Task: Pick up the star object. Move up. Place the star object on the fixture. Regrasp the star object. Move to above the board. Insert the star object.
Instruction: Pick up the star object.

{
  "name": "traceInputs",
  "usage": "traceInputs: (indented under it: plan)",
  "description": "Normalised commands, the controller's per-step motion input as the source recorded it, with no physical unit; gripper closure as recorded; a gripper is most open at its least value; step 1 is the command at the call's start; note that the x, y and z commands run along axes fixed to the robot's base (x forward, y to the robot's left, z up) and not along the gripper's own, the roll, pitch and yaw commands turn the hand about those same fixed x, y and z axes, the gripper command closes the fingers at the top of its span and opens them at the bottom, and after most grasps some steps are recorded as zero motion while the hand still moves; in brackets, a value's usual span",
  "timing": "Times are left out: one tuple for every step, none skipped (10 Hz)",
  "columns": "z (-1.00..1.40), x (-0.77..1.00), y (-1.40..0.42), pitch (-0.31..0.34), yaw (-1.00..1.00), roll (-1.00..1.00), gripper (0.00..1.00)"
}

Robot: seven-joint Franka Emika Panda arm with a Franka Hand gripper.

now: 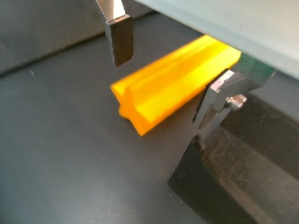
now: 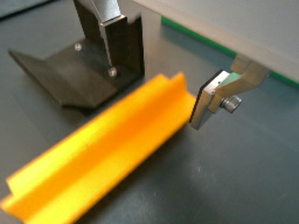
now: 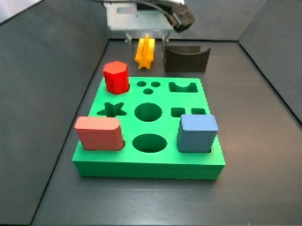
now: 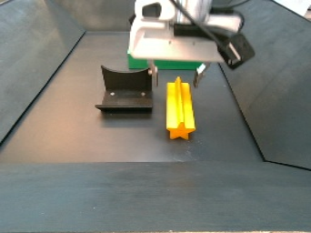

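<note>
Straddling the star object (image 2: 105, 157) w/ fingers (image 1: 119, 39) wide open, tool (image 1: 167, 70) should be lowered & centred on ridges before closing, fixture (image 4: 125, 91) kept clear.

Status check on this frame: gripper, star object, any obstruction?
Gripper open, low, fingers either side of the star object, no contact visible. Star object flat on the floor beside the fixture, behind the board. Nothing in the way.

Star object (image 4: 180, 109): orange ridged prism, flat on floor beside fixture (image 4: 125, 91), behind green board (image 3: 147, 126); gripper (image 2: 163, 74) straddles it, unclamped.
</note>
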Motion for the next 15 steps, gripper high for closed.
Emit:
traceInputs:
  plan:
    - [-0.94,0.0,0.17,-0.106,0.08,0.11,0.0]
    - [-0.91,0.0,0.18,-0.103,0.07,0.12,0.0]
    - [-0.42,0.0,0.0,-0.1,0.02,0.05,0.0]
    - [0.0,0.0,0.0,-0.007,0.0,0.0,0.0]
    - [0.0,0.0,0.0,0.0,0.0,0.0,0.0]
    - [0.0,0.0,0.0,0.0,0.0,0.0,1.0]
    - [0.0,0.0,0.0,0.0,0.0,0.0,1.0]
    - [0.0,0.0,0.0,0.0,0.0,0.0,1.0]
    - [0.0,0.0,0.0,0.0,0.0,0.0,1.0]
    - [0.0,0.0,0.0,0.0,0.0,0.0,1.0]
    - [0.0,0.0,0.0,0.0,0.0,0.0,1.0]
    - [0.0,0.0,0.0,0.0,0.0,0.0,1.0]
    - [0.0,0.0,0.0,0.0,0.0,0.0,1.0]
    - [0.0,0.0,0.0,0.0,0.0,0.0,1.0]
    - [0.0,0.0,0.0,0.0,0.0,0.0,1.0]
